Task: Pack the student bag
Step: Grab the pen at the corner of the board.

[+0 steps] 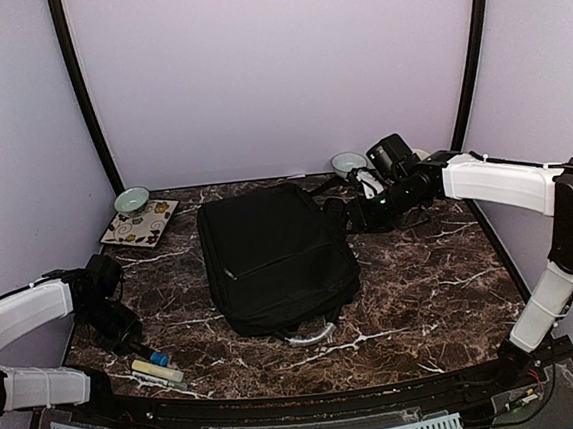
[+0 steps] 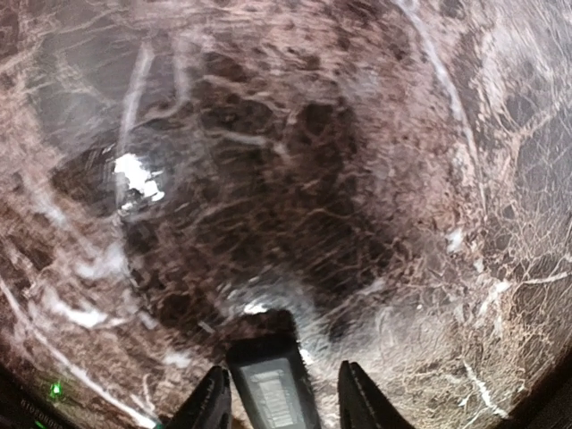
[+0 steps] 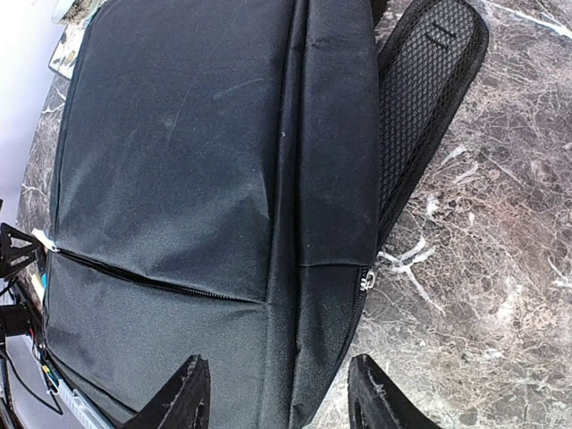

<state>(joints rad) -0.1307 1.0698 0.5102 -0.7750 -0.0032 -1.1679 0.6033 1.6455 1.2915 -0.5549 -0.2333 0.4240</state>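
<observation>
The student bag lies flat in the middle of the marble table, a grey curved handle at its near end. My right gripper hovers at the bag's far right side. In the right wrist view it stands open over the bag, near the zipper pull and beside the mesh strap. My left gripper is low over the table's near left. In the left wrist view it is open around a dark flat object with a grey label. The left finger is close against the object, the right one apart from it.
A patterned square plate and a pale green bowl sit at the back left. Another bowl stands at the back right behind my right arm. A small stick with a blue cap and a white item lie near the front left edge.
</observation>
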